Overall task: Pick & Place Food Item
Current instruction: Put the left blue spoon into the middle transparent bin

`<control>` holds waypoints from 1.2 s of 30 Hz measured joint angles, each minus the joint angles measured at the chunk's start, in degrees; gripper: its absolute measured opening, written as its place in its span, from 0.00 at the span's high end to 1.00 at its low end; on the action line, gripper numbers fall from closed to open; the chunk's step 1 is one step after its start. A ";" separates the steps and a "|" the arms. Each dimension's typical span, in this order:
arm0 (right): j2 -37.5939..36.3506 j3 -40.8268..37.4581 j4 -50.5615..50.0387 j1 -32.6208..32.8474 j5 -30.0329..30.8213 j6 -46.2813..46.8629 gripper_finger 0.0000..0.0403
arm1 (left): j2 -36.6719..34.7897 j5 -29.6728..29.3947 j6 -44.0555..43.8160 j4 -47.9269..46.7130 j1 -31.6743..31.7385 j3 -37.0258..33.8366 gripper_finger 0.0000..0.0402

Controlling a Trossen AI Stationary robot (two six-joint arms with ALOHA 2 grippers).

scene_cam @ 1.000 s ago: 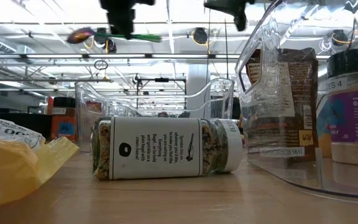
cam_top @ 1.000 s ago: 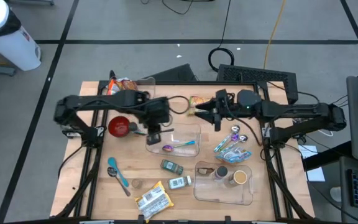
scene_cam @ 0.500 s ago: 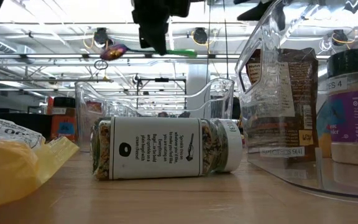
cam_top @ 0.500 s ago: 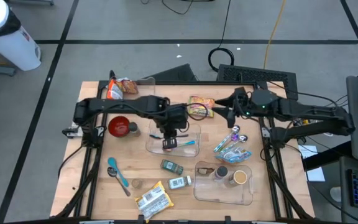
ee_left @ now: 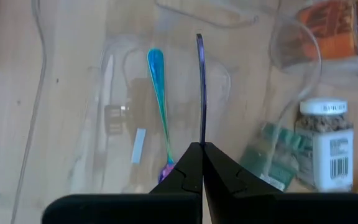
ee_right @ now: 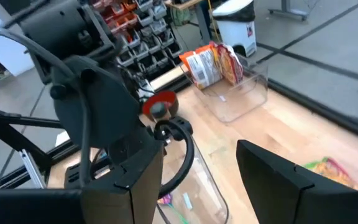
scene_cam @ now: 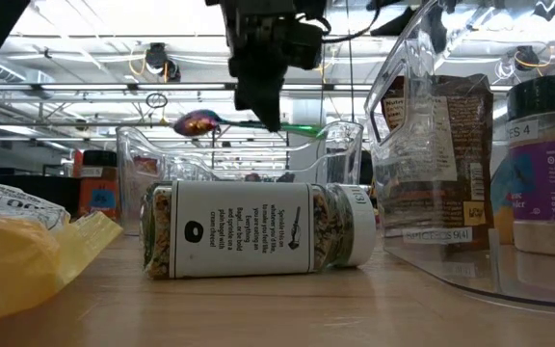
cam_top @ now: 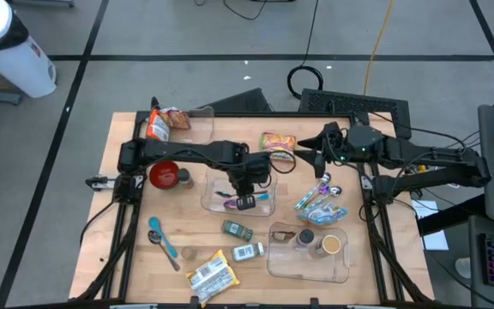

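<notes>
My left gripper (cam_top: 245, 202) (scene_cam: 263, 111) is shut on an iridescent spoon (scene_cam: 198, 122), purple at the bowl and green along the handle. It hangs over the clear bin (cam_top: 273, 180) in the middle of the table, about level with the bin's rim (scene_cam: 239, 130). A second teal spoon (ee_left: 157, 87) lies flat on the bin's floor. My right gripper (cam_top: 305, 154) (ee_right: 197, 186) stands open in the air over the far middle of the table, beside a snack bag (cam_top: 277, 143). My left gripper pinches the spoon's handle (ee_left: 201, 134) between its two shut fingers, part way along it. The fingers come from above, slanting down, and the handle runs out past their tips. The spoon hangs level, bowl toward the table's left (scene_cam: 198, 122), clear of the bin's floor.
Two spice jars (cam_top: 237, 230) (cam_top: 249, 251) lie near the front. A larger clear bin (cam_top: 341, 266) with jars stands at the near right. Iridescent cutlery (cam_top: 320, 202) lies at the right, a red bowl (cam_top: 165, 174) left of the bin, and a yellow packet (cam_top: 208, 275) at the near edge.
My left gripper has carried the spoon toward the table's right and near edges and down, from high above the table to the bin's rim height; the spoon has stayed level. My right gripper has drawn back toward the table's right edge and tipped up nearer to level.
</notes>
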 joint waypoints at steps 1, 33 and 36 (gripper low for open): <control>-0.11 -0.80 0.27 0.00 0.00 0.57 0.51 | 0.60 0.00 0.00 1.05 0.00 0.00 1.00; -3.54 -13.81 13.50 0.39 -0.04 8.84 0.51 | 1.71 -0.02 -2.93 16.01 0.22 -15.36 1.00; -3.54 -13.81 13.48 0.39 -0.04 8.85 0.51 | 1.71 -0.08 -2.97 16.69 0.48 -16.49 1.00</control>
